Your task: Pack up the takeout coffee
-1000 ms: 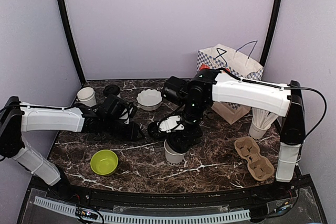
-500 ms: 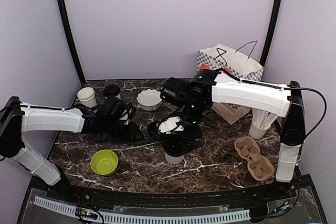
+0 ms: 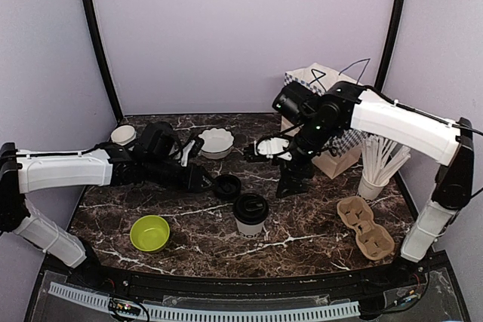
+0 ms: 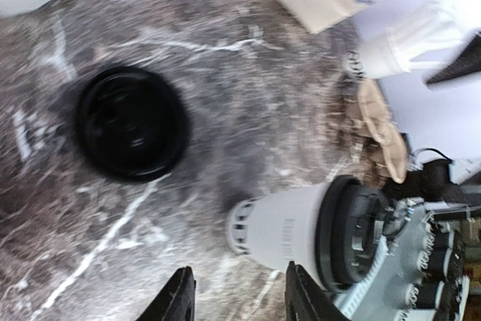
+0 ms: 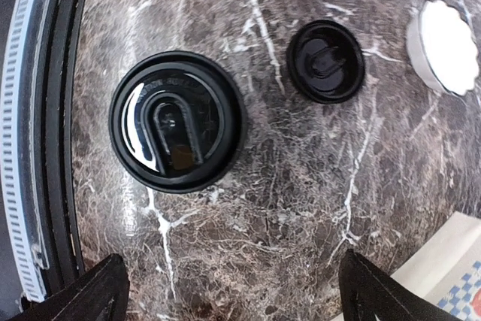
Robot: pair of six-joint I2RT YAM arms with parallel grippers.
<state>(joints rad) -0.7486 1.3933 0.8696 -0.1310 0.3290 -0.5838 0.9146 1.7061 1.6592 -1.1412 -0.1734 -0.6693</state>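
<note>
Top external view: we see the left arm half hiding a white cup [image 3: 123, 134] at the back; left gripper [image 4: 239, 272] spread, empty, near a loose lid [image 3: 226, 187]; lidded coffee cup [image 3: 250, 214] upright mid-table; right gripper [image 5: 231, 257] agape, empty; dark marble table [image 3: 317, 231], lilac walls [image 3: 241, 28].

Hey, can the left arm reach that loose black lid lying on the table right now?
Probably yes. The left end effector is open and close to the loose black lid, with nothing between them; the lidded coffee cup stands off to one side.
</note>
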